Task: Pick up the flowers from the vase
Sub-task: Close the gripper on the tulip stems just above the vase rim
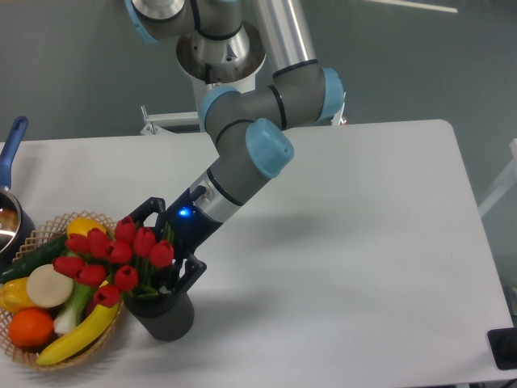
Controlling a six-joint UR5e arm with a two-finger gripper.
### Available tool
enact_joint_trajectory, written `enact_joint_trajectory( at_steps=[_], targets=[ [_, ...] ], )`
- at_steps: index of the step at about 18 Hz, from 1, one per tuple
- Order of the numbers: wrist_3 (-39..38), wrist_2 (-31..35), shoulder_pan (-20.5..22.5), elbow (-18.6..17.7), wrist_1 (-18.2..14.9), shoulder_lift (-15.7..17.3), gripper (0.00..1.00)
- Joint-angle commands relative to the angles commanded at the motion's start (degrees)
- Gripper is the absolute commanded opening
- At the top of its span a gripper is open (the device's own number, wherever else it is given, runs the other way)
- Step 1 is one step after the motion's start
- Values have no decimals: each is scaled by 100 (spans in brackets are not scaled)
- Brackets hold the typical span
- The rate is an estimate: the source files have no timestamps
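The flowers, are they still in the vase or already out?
In. The flowers' stems run down into the upright vase; the gripper sits around them.

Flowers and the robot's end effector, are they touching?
Cannot tell. In the camera view the end effector straddles the flowers above the vase, but blooms and leaves hide the contact.

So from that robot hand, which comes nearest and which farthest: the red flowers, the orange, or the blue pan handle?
1. Flowers, right at the hand, above the vase.
2. Orange, front of the basket, lower left.
3. Blue pan handle, far left edge.
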Motion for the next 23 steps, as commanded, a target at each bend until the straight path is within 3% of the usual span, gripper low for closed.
enact_joint_trajectory(
  at_steps=[23],
  targets=[
    [9,61,-9,114,0,-167,100]
  ],
)
